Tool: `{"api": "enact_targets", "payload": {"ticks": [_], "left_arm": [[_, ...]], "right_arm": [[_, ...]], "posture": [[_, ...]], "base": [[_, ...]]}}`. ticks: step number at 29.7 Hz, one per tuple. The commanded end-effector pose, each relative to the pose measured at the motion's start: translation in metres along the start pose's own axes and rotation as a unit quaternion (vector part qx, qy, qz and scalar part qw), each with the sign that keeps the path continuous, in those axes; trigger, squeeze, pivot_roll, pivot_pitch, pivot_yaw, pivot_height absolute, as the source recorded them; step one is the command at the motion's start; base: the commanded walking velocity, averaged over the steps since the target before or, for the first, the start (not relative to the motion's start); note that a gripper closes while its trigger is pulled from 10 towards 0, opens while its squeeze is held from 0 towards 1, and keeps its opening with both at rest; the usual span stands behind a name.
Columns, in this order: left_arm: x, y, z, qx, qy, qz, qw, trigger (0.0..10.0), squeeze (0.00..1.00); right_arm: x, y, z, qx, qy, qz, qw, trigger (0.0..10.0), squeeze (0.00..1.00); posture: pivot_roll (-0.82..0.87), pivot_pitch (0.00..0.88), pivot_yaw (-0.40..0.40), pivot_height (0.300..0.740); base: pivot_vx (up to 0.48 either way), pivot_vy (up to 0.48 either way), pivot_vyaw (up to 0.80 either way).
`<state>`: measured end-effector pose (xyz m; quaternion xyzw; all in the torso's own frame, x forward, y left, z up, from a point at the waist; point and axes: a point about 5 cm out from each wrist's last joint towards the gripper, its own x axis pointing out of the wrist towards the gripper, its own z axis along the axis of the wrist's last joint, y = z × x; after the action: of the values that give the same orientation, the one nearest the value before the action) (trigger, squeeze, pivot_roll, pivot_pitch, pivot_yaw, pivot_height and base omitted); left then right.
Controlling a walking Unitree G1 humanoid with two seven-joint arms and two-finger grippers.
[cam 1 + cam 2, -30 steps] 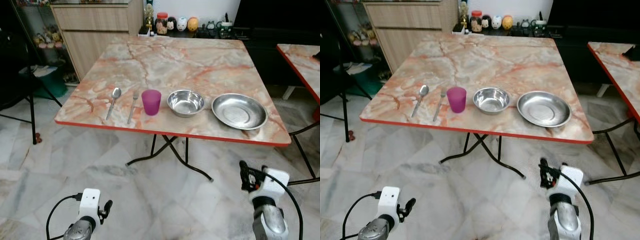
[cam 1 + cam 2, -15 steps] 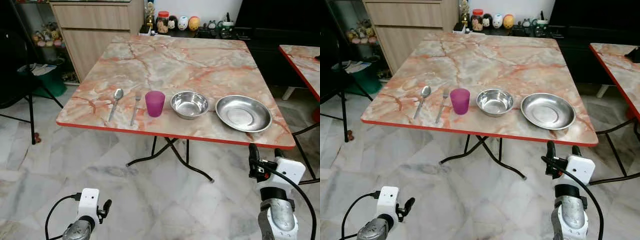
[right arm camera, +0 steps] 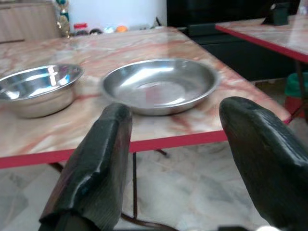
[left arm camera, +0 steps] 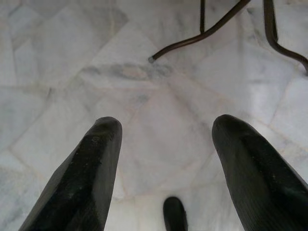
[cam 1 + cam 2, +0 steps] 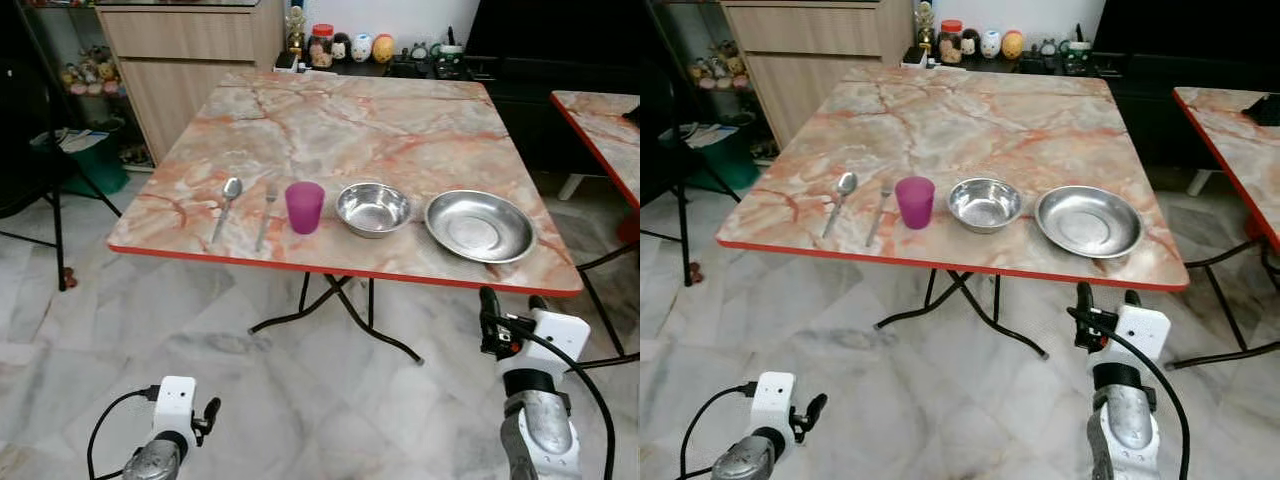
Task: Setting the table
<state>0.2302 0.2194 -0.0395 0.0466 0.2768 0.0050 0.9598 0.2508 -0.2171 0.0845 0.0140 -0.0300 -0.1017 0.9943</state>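
1. A square folding table with an orange-veined marble-pattern top and red edge (image 5: 350, 120) stands on black crossed metal legs (image 5: 340, 310) over a floor of pale grey-veined marble tiles (image 5: 300, 400).
2. Along the table's near edge, from left to right, lie a metal spoon (image 5: 228, 205) and a metal fork (image 5: 267, 212), side by side and apart; then an upright magenta plastic cup (image 5: 304, 206) just beside the fork; then a small deep steel bowl (image 5: 373, 208); then a wide shallow steel plate (image 5: 479, 225) near the right corner.
3. The right gripper (image 5: 508, 308) is raised in front of the table's near right edge, a little above the rim; its two black fingers (image 3: 262, 149) are spread wide and hold nothing; its wrist view looks across the edge at the plate and bowl.
4. The left gripper (image 4: 166, 173) hangs low on the near left, pointing at the floor; its fingers (image 4: 82, 178) are also spread and hold nothing.
5. Beyond the table, a light wooden cabinet (image 5: 190, 60) stands at far left; a dark low shelf carries a red-lidded jar (image 5: 322, 45) and small round figurines (image 5: 372, 47); a second red-edged marble-pattern table (image 5: 605, 130) sits at the right; a black stand leg (image 5: 55, 210) crosses the left side.
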Motion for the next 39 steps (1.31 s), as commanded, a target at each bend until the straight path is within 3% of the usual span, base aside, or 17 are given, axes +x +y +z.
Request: {"api": "enact_targets", "payload": {"ticks": [1, 23, 33, 39], "left_arm": [[0.0, -0.005, -0.002, 0.002, 0.006, -0.006, 1.0, 10.0, 0.0], [0.0, -0.002, -0.003, -0.005, 0.009, -0.002, 1.0, 10.0, 0.0], [0.0, -0.002, -0.003, -0.006, 0.011, -0.004, 1.0, 10.0, 0.0], [0.0, -0.002, -0.004, -0.008, 0.012, -0.003, 1.0, 10.0, 0.0]], "right_arm": [[0.0, -0.005, 0.003, -0.003, -0.001, -0.008, 1.0, 10.0, 0.0], [0.002, -0.002, 0.005, 0.001, 0.005, 0.003, 1.0, 10.0, 0.0], [0.011, -0.009, 0.022, 0.002, -0.024, -0.016, 1.0, 10.0, 0.0], [0.012, -0.002, 0.022, 0.008, -0.024, -0.004, 1.0, 10.0, 0.0]], "posture": [[0.0, 0.035, -0.006, 0.74], [0.0, 0.036, -0.007, 0.74], [0.0, 0.035, -0.006, 0.74], [0.0, 0.037, -0.009, 0.74]], "base": [[0.0, 0.0, 0.0], [0.0, 0.0, 0.0], [0.284, 0.0, 0.0], [0.287, 0.0, 0.0]]}}
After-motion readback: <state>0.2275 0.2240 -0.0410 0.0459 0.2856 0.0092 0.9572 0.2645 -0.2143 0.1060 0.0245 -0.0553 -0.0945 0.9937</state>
